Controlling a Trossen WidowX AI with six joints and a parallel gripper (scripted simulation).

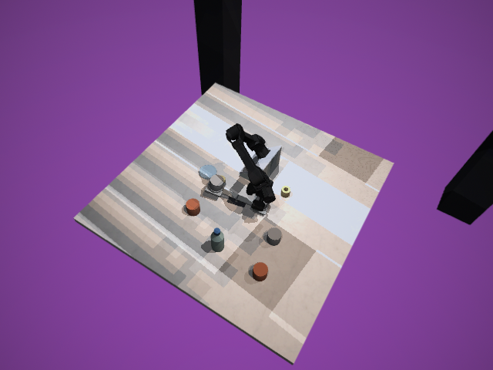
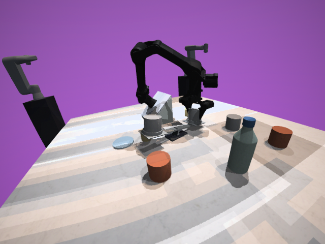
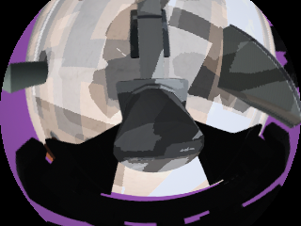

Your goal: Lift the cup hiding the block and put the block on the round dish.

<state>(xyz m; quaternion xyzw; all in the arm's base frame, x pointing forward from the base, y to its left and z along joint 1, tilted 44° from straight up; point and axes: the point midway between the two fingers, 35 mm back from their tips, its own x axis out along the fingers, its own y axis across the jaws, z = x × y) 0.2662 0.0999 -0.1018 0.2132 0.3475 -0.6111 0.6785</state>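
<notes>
- Here the far cup (image 2: 194,115) stands on its end of the balance (image 2: 175,130), clamped between the fingers of the gripper (image 2: 194,108).
- The near cup (image 2: 152,124) sits untouched on the opposite end.
- The pale blue round dish (image 2: 123,142) lies just beside the near cup.
- An orange cylinder (image 2: 158,166) and a bottle (image 2: 242,148) stand nearer the exterior camera.

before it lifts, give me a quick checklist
1. Gripper shut on the far cup: ok.
2. Near cup untouched on its end of the balance: ok.
3. Gripped cup is the one hiding the block: cannot tell, no block shows.
4. Dish bare, no cup above it: ok.
5. Space above the gripped cup free for a straight lift: ok.
6. Bottle and the gray cylinder stand apart from the gripper: ok.
</notes>
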